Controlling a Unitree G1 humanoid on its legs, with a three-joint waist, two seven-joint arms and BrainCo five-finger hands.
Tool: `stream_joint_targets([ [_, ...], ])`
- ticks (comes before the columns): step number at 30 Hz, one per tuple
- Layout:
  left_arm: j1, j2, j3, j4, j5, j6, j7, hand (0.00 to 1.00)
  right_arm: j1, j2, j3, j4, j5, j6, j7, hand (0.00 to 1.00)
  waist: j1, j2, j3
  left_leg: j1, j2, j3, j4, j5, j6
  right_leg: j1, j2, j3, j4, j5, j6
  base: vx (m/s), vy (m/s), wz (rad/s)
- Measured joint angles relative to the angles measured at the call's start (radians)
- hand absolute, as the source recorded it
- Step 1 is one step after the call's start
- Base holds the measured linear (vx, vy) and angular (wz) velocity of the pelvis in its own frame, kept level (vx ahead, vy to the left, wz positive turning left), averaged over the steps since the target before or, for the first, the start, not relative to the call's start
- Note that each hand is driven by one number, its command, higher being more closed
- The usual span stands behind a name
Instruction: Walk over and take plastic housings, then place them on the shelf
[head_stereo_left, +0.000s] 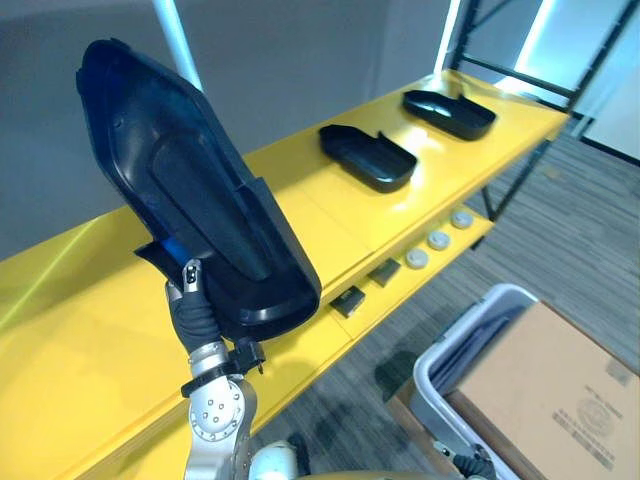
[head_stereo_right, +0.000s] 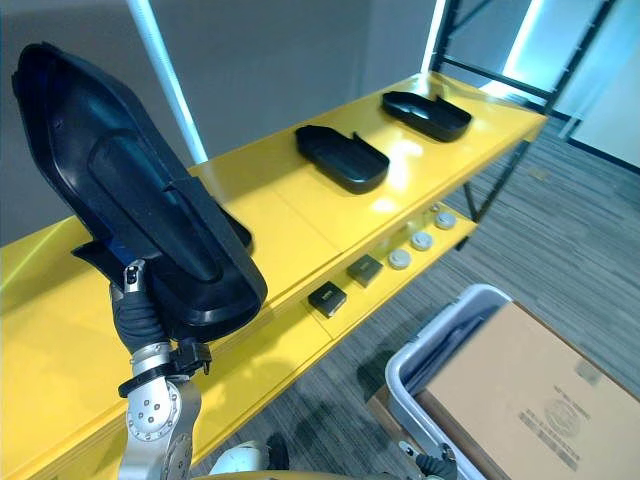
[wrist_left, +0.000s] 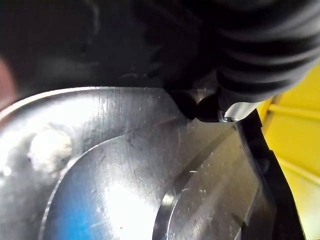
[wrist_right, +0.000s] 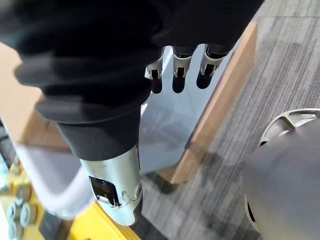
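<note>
Left eye view gives you the state of play: your left hand (head_stereo_left: 192, 292) holds one housing (head_stereo_left: 190, 190) up on end above the near part of the yellow shelf (head_stereo_left: 330, 230), thumb pinched against its lower rim, the other fingers hidden behind it. Three are already placed: one is mostly hidden behind the held housing, and the near housing (head_stereo_left: 367, 157) and the far housing (head_stereo_left: 450, 113) lie flat further along the shelf, well apart. So, as I judge it, the fetching is done for this one and the setting-down is left; bare shelf lies right under it. Your right hand (wrist_right: 181, 62) hangs empty, fingers straight and loose, over the bin (head_stereo_left: 450, 350) beside the box (head_stereo_left: 560, 390).
</note>
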Motion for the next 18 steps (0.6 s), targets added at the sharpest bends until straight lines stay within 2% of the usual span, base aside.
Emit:
stream_joint_targets([
  [2, 0.000, 0.005, -0.003, 0.025, -0.008, -0.004, -0.004, 1.00, -0.037, 0.015, 0.014, 0.016, -0.017, 0.000, 0.016, 0.00, -0.002, -0.002, 0.002, -0.006, -0.019, 0.000, 0.000, -0.002, 0.017, 0.005, -0.002, 0.001, -0.033, 0.031, 0.009, 0.05, 0.141, 0.04],
  [5, -0.001, 0.008, -0.004, 0.066, -0.008, 0.006, -0.006, 1.00, -0.042, 0.014, 0.006, 0.034, -0.037, 0.005, 0.020, 0.00, -0.006, -0.012, 0.006, -0.011, -0.034, 0.000, 0.033, -0.036, 0.039, -0.001, -0.033, 0.024, 0.028, 0.029, -0.005, 0.06, 0.084, -0.05],
  [7, -0.002, 0.019, -0.020, 0.082, -0.007, 0.011, -0.006, 1.00, -0.033, 0.009, -0.004, 0.030, -0.037, 0.007, 0.020, 0.00, -0.014, -0.013, 0.008, -0.007, -0.042, -0.018, 0.041, -0.054, 0.050, -0.045, -0.059, 0.114, 0.133, 0.024, -0.083, 0.09, 0.070, 0.24],
  [8, -0.001, 0.028, -0.049, 0.091, -0.007, 0.012, -0.005, 1.00, -0.019, 0.002, -0.013, 0.018, -0.037, 0.008, 0.019, 0.00, -0.038, -0.008, 0.013, 0.010, -0.038, -0.057, 0.037, -0.060, 0.055, -0.128, -0.037, 0.305, 0.256, -0.022, -0.140, 0.13, 0.053, 0.72],
  [9, -0.002, 0.037, -0.052, 0.092, -0.005, 0.012, -0.007, 1.00, -0.001, 0.014, -0.015, -0.008, -0.034, 0.005, 0.021, 0.00, -0.057, -0.010, 0.017, 0.023, -0.037, -0.096, 0.031, -0.063, 0.049, -0.167, 0.025, 0.455, 0.265, -0.070, -0.129, 0.12, 0.021, 0.80],
  [10, -0.003, 0.038, -0.052, 0.093, -0.006, 0.012, -0.006, 1.00, 0.004, 0.021, -0.014, -0.018, -0.035, 0.004, 0.019, 0.00, -0.060, -0.014, 0.019, 0.034, -0.038, -0.105, 0.027, -0.065, 0.047, -0.191, 0.054, 0.526, 0.274, -0.087, -0.123, 0.12, -0.016, 0.70],
  [12, -0.002, 0.036, -0.052, 0.094, -0.004, 0.012, -0.004, 1.00, 0.022, 0.029, -0.003, -0.046, -0.035, 0.003, 0.019, 0.00, -0.060, -0.038, 0.020, 0.068, -0.050, -0.152, 0.035, -0.081, 0.027, -0.263, 0.132, 0.696, 0.281, -0.105, -0.100, 0.13, -0.053, 0.70],
  [14, -0.001, 0.034, -0.055, 0.094, 0.003, 0.012, -0.004, 1.00, 0.039, 0.039, 0.007, -0.070, -0.034, 0.002, 0.019, 0.00, -0.061, -0.052, 0.019, 0.063, -0.064, -0.188, 0.069, -0.100, 0.013, -0.295, 0.148, 0.737, 0.266, -0.092, -0.090, 0.11, -0.103, 0.95],
  [15, 0.005, 0.035, -0.048, 0.093, 0.003, 0.012, -0.004, 1.00, 0.049, 0.038, 0.018, -0.084, -0.035, 0.007, 0.020, 0.00, -0.052, -0.065, 0.017, 0.060, -0.075, -0.211, 0.111, -0.130, 0.005, -0.293, 0.142, 0.726, 0.213, -0.037, -0.086, 0.12, -0.135, 0.84],
  [16, 0.008, 0.033, -0.042, 0.094, 0.004, 0.012, -0.003, 1.00, 0.049, 0.038, 0.030, -0.085, -0.034, 0.008, 0.021, 0.00, -0.046, -0.071, 0.015, 0.055, -0.078, -0.224, 0.138, -0.148, 0.003, -0.289, 0.139, 0.719, 0.209, -0.028, -0.058, 0.15, -0.160, 0.59],
  [17, 0.022, 0.020, -0.040, 0.094, 0.003, 0.012, -0.003, 1.00, 0.047, 0.036, 0.037, -0.091, -0.037, 0.009, 0.021, 0.00, -0.038, -0.049, 0.008, 0.045, -0.057, -0.238, 0.171, -0.172, -0.010, -0.266, 0.153, 0.690, 0.190, -0.032, -0.063, 0.13, -0.127, 0.31],
  [18, 0.029, 0.014, -0.040, 0.091, 0.003, 0.012, -0.004, 1.00, 0.047, 0.029, 0.037, -0.096, -0.037, 0.009, 0.021, 0.00, -0.031, -0.038, 0.006, 0.043, -0.044, -0.237, 0.175, -0.177, -0.012, -0.259, 0.163, 0.682, 0.176, -0.029, -0.067, 0.15, -0.150, 0.15],
])
